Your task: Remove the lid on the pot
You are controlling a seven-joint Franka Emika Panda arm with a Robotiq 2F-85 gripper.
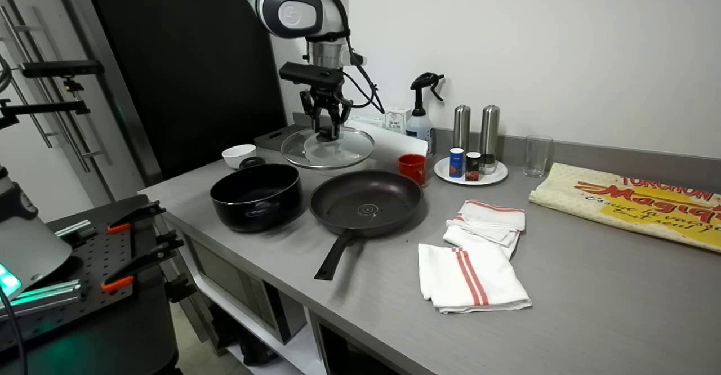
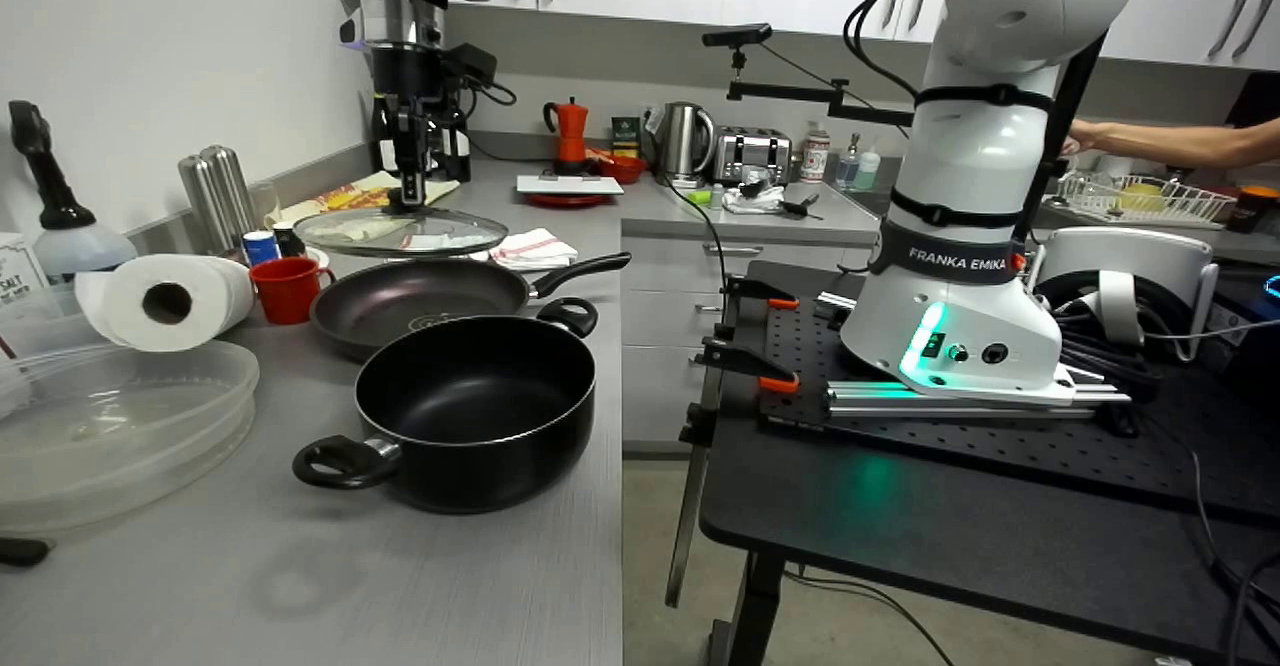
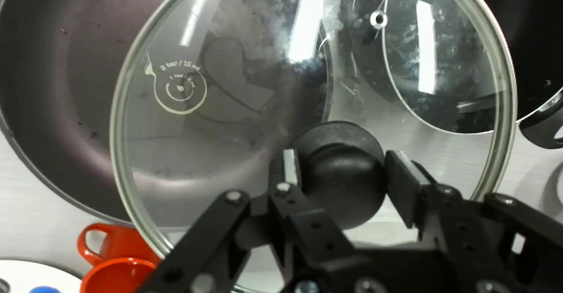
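The clear glass lid point(image 1: 356, 148) hangs in the air, roughly level, beneath my gripper point(image 1: 326, 132). It also shows in an exterior view point(image 2: 455, 234) and fills much of the wrist view point(image 3: 246, 152). My gripper point(image 3: 341, 174) is shut on the lid's dark round knob point(image 3: 345, 192), one finger on each side. The black pot point(image 1: 248, 203) stands uncovered on the counter, its inside visible; it also shows in an exterior view point(image 2: 490, 456). The lid is apart from the pot, up beyond it toward the wall and partly above the frying pan. In the wrist view the pot point(image 3: 528, 33) is at the upper right.
A black frying pan point(image 1: 366, 206) stands beside the pot. A red mug point(image 1: 412, 168), a paper roll point(image 2: 190, 301), a spray bottle point(image 1: 419, 121) and a plate point(image 1: 442, 171) with shakers are near the wall. Plastic containers point(image 2: 130, 436), a white bowl point(image 1: 239, 155) and towels point(image 1: 473, 279) also lie on the counter.
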